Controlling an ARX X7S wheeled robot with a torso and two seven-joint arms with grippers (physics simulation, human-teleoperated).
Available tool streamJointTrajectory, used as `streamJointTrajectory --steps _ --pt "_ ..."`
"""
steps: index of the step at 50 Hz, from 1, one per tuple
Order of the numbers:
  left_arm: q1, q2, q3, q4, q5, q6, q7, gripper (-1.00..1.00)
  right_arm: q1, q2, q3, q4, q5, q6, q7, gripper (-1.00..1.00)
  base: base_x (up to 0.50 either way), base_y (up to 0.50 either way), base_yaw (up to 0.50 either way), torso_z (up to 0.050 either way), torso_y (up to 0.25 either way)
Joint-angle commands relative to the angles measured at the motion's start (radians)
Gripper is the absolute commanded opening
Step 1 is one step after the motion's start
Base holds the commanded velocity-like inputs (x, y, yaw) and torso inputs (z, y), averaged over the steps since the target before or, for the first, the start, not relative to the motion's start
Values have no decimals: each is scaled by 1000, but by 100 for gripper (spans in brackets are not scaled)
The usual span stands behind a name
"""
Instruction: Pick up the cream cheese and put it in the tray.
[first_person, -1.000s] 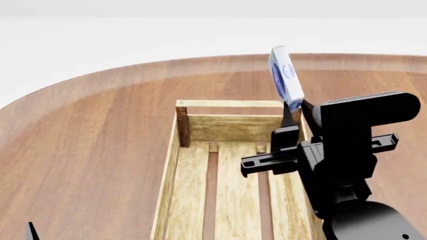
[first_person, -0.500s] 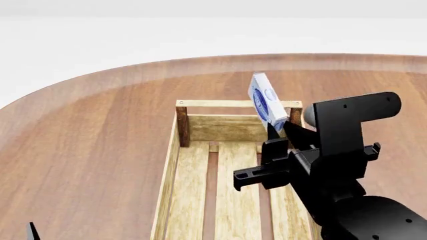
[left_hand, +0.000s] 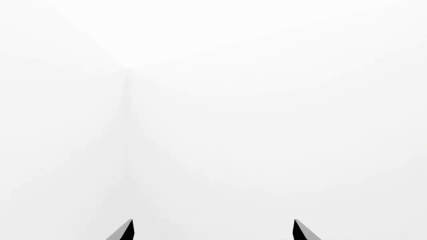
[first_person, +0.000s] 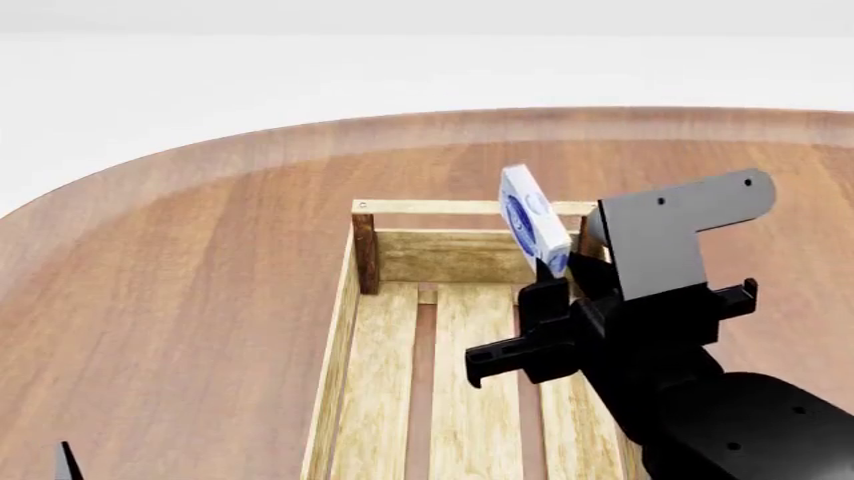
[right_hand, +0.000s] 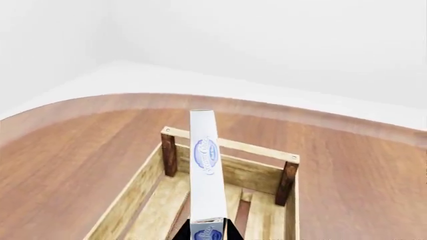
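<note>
1. Left gripper (left_hand: 210, 232): only two dark fingertips show in the left wrist view, set apart with nothing between them, so the jaws stand open and empty against a blank white background. In the head view a dark tip shows at the lower left corner, well away from the work. No risk judged from this side.

2. Large long rectangular tray of pale wood with slatted bottom and dark corner posts (first_person: 344, 330): it rests on the round brown wooden table (first_person: 174, 290). Gaps run between the slats. Judged risk: a thin box let go on edge could tip, wedge in a gap, or lean on the far end rail.

3. Small flat white cream cheese box with a blue oval logo (first_person: 526, 222): held off the surface, on edge and tilted, above the tray's far right corner. Judged risk: released here, it could strike the rail or post and fall outside.

4. Black right gripper (first_person: 550, 272): jaws closed on the box's lower end only. Judged risk: so short a hold may let the box pivot or slip.
</note>
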Motion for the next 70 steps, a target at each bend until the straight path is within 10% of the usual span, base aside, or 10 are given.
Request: streamJointTrajectory --steps 1,70 --pt "0 3 1 7 10 -27 1 100 10 3 -19 -11 -24 7 4 -100 0 0 0 0 -137" --pt "-10 -6 18 -1 17 -17 -12 100 19 2 -82 -21 -34 -9 5 -100 0 0 0 0 -97"
